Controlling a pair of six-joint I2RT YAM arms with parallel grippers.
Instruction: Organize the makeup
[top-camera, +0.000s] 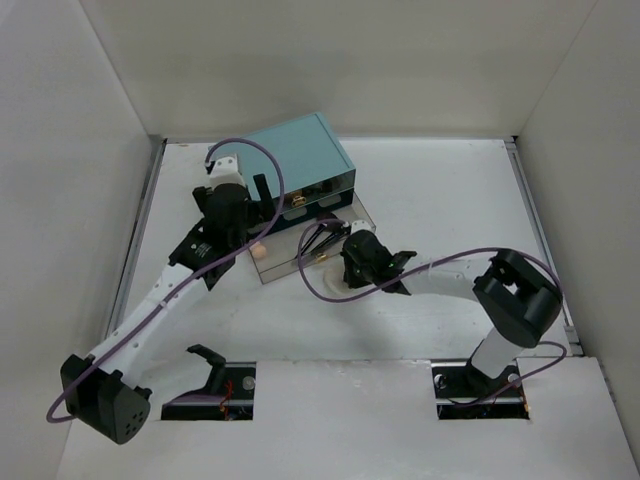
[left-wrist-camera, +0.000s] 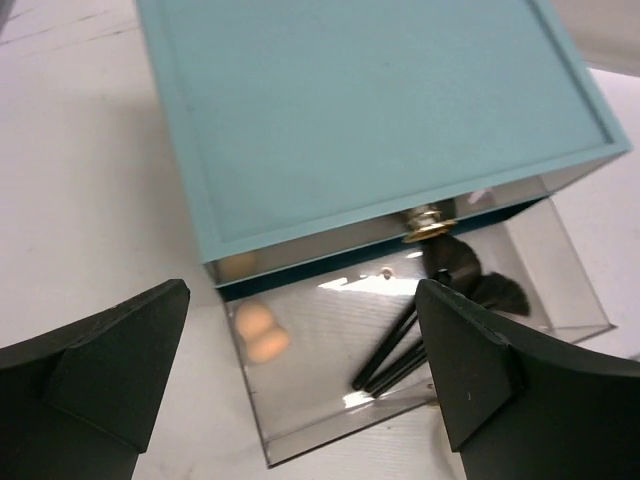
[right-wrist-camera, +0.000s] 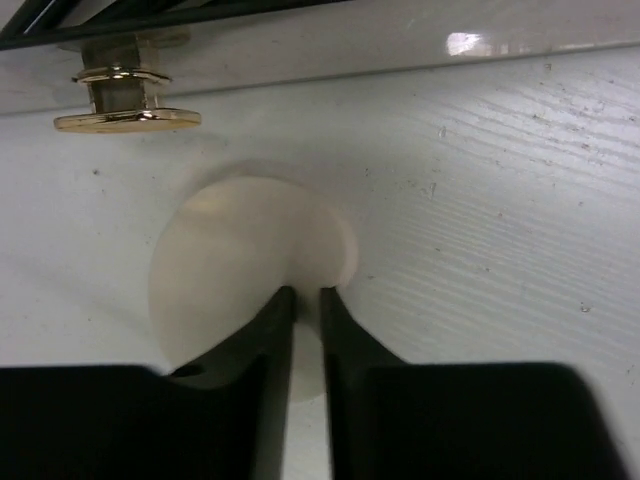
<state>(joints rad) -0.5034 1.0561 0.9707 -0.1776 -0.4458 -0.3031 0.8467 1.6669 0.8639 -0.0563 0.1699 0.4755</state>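
**A:** Where is the cream puff (right-wrist-camera: 230, 260) right now?

**B:** Flat on the surface (right-wrist-camera: 500, 200), just outside the drawer (left-wrist-camera: 310, 390) and close to its gold handle (right-wrist-camera: 125, 100). The right tool (right-wrist-camera: 307, 295) is narrowed on the puff's right side, with the soft rim pinched between its fingers.

**A:** Will that hold?

**B:** It looks like a thin bite on something floppy, so I'd lift slowly and straight up. Check that the puff hangs from the fingers before carrying it anywhere.

**A:** And then?

**B:** Take it high enough to pass over the handle and the drawer's front wall. Lower it onto the bare patch inside the drawer, between the peach sponge (left-wrist-camera: 260, 335) and the thin black brushes (left-wrist-camera: 400, 355), and let go low so it doesn't flip.

**A:** What about the left tool (left-wrist-camera: 302, 290)?

**B:** It's wide and holding nothing, and it hangs above the drawer near where the drawer meets the teal box (left-wrist-camera: 380, 110). That's over the drop spot, so I'd move it off to the side of the drawer first.
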